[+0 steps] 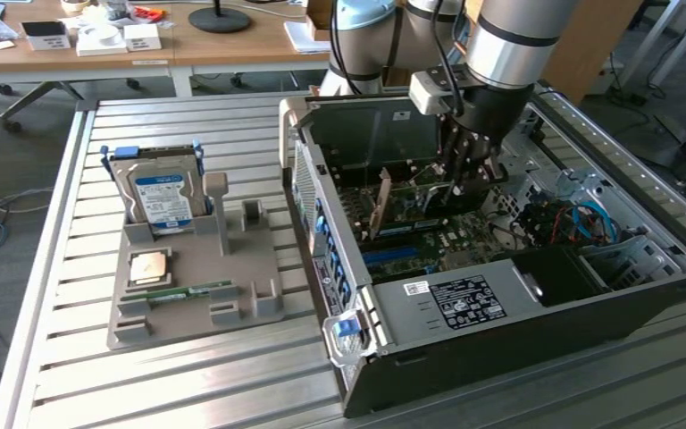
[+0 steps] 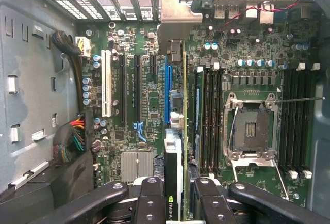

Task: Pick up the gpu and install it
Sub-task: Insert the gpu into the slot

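Gripper [image 2: 178,199] clamps thin green gpu [image 2: 174,157] edge-on, seemingly near blue slot [image 2: 167,92].

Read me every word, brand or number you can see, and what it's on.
gpu edge: green eye-shaped logo, Nvidia's; "NVIDIA" legible.
hard drive blue-white label: too small to read.
power supply black label and white sticker: too small to read.
motherboard printing: too small to read.

I see gpu [image 2: 173,167] squeezed close beside memory slots [image 2: 209,115]; expansion slots [image 2: 124,87] on other side bare; cable bundle [image 2: 72,139] crowds case wall [image 2: 31,79].
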Controlling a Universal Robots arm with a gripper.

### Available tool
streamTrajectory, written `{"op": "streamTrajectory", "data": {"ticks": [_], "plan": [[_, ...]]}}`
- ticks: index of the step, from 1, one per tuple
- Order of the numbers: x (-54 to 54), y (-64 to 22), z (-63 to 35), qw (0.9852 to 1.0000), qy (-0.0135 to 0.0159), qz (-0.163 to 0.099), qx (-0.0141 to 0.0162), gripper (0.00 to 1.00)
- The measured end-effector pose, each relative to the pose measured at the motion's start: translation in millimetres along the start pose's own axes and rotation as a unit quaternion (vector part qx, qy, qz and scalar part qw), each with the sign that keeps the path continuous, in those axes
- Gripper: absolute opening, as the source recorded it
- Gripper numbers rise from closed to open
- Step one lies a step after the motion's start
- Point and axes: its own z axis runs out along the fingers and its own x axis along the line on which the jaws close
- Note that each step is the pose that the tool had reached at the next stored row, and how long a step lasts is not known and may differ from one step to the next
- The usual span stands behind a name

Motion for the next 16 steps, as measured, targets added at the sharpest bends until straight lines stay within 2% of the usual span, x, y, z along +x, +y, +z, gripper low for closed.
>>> {"op": "streamTrajectory", "data": {"ticks": [7, 16], "plan": [[0.2, 5.0, 0.2, 1.0, 0.0, 0.0, 0.0, 0.27], [0.9, 5.8, 4.7, 1.0, 0.0002, 0.001, 0.0, 0.27]]}}
